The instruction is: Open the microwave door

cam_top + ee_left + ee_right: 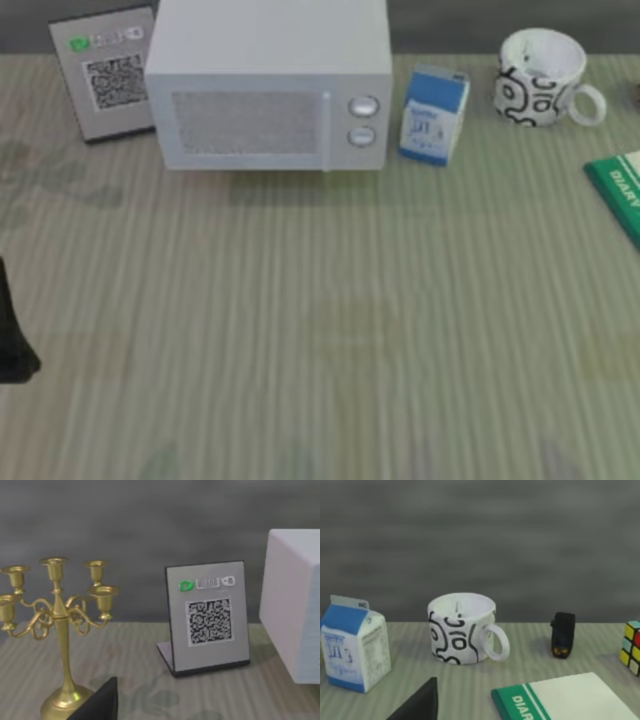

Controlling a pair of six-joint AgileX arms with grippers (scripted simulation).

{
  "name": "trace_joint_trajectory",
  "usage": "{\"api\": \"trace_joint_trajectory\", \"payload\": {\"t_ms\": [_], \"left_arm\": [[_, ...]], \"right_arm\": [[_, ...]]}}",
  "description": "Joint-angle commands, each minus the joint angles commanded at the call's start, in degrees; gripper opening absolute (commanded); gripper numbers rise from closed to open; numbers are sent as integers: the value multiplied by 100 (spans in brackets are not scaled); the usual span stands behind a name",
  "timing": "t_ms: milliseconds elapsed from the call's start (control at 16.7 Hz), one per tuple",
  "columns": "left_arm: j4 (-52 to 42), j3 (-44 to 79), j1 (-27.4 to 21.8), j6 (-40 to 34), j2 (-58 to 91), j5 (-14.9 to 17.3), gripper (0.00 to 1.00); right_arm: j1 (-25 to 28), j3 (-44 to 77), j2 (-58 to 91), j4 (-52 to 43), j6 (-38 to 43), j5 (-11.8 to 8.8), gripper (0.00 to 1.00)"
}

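White and boxy, the toy-like microwave sits at the far edge of the striped counter, left of centre, and its mesh-windowed microwave door is flush shut, thin vertical handle facing forward. Nothing touches it yet! The left arm waits at the counter's left edge, well apart from the door, likely parked before any reach; its jaws can't be made out. The right arm is out of the top view, jaws likewise untold. A framed QR-code sign stands just left of the microwave, a small blue-white carton just right.
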Motion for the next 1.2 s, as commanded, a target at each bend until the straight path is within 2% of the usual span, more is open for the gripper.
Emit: {"api": "trace_joint_trajectory", "payload": {"t_ms": [240, 480, 780, 1200], "left_arm": [[-124, 173, -58, -59, 173, -41, 100], [-782, 1241, -416, -389, 1241, -235, 100], [-2074, 3702, -1190, -1074, 3709, -590, 100], [-4210, 8039, -2490, -2248, 8034, -1185, 100]], "right_arm": [[0, 0, 0, 0, 0, 0, 100], [0, 0, 0, 0, 0, 0, 100], [0, 0, 0, 0, 0, 0, 100], [0, 0, 0, 0, 0, 0, 100]]}}
